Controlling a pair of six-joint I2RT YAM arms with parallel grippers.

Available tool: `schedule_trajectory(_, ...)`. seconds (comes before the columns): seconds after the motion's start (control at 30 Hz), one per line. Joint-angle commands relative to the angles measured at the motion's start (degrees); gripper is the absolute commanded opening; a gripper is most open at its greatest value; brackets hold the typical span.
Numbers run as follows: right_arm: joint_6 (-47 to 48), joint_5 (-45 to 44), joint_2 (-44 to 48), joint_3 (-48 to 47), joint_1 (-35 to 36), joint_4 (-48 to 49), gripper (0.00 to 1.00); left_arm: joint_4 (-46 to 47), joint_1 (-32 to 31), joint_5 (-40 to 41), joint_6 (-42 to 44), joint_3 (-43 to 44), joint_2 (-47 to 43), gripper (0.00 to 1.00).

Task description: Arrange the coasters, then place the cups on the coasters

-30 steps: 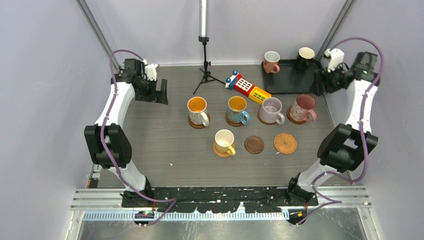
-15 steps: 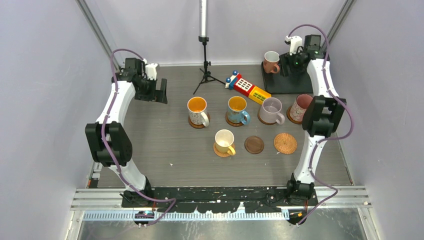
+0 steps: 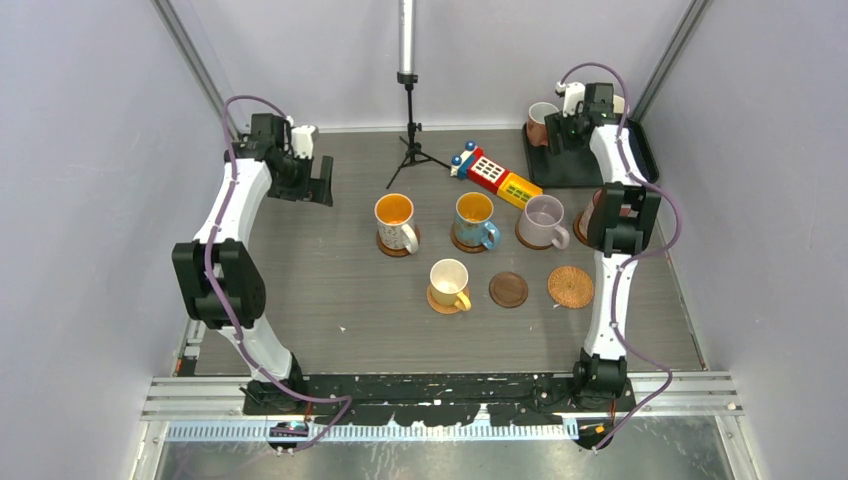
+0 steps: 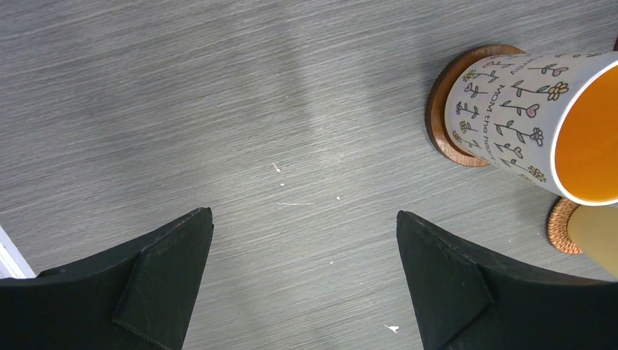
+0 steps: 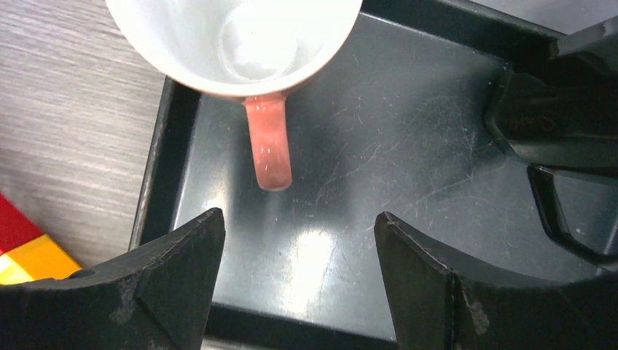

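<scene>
My right gripper (image 5: 297, 219) (image 3: 556, 134) hangs open over the black tray (image 5: 408, 146), just in front of the handle of a pink cup (image 5: 233, 44) that stands there. A black cup (image 5: 561, 109) stands on the tray to its right. Far left, my left gripper (image 4: 304, 216) (image 3: 322, 185) is open above bare table. The white patterned cup (image 3: 395, 220), blue cup (image 3: 474, 218), lavender cup (image 3: 543, 218) and yellow cup (image 3: 450, 282) each sit on a coaster. A second pink cup (image 3: 590, 212) is partly hidden by my right arm. A dark coaster (image 3: 508, 289) and a woven coaster (image 3: 570, 286) lie bare.
A red-yellow toy block (image 3: 495, 175) lies between the tray (image 3: 640, 160) and the row of cups. A small tripod stand (image 3: 408, 140) rises at the back centre. Walls close in on both sides.
My right arm has swung left from the tray's right edge, across the tray, to the pink cup. The left arm has not moved.
</scene>
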State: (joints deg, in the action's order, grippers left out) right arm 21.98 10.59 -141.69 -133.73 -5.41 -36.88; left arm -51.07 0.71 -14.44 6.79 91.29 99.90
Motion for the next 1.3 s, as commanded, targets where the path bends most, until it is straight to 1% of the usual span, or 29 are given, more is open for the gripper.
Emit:
schedule_trajectory(0.0,-2.7,-2.2,-0.8,-2.4,0.9,7.4,0.80,-0.6,-0.2,0.5,1.2,2.9,0.0,1.00)
schedule_trajectory(0.07,-3.3,-2.6,-1.9,-2.8,1.2,8.8,0.78,-0.6,-0.2,0.7,1.4,2.8,-0.1,1.00)
schedule_trajectory(0.2,-3.8,-1.6,-3.5,-3.7,1.4,10.7,0.67,-0.8,-0.2,1.1,1.6,2.8,0.0,1.00)
schedule_trajectory(0.27,-3.6,-1.2,-4.0,-4.2,1.6,11.1,0.65,-0.8,-0.2,1.2,1.5,2.8,0.1,1.00)
schedule_trajectory(0.37,-3.6,-1.1,-4.7,-5.0,1.8,11.2,0.59,-0.7,-0.2,1.4,1.8,2.8,0.3,1.00)
schedule_trajectory(0.67,-1.3,2.2,-3.1,-3.5,1.8,9.9,0.37,-0.7,-0.2,1.4,2.1,3.4,1.1,1.00)
schedule_trajectory(0.77,-1.2,2.5,-1.0,-1.4,1.7,10.0,0.28,-0.7,-0.2,1.3,2.1,3.8,1.6,1.00)
schedule_trajectory(0.97,-0.7,3.3,4.5,4.9,1.1,10.0,0.16,-0.3,-0.2,0.8,2.2,3.6,1.9,1.00)
schedule_trajectory(1.07,-0.2,4.2,7.9,9.5,0.6,9.9,0.14,-0.1,-0.2,0.6,2.2,3.3,2.0,1.00)
schedule_trajectory(1.27,0.9,6.2,15.2,19.5,-0.3,7.2,0.13,0.2,-0.2,0.1,2.1,2.7,2.0,1.00)
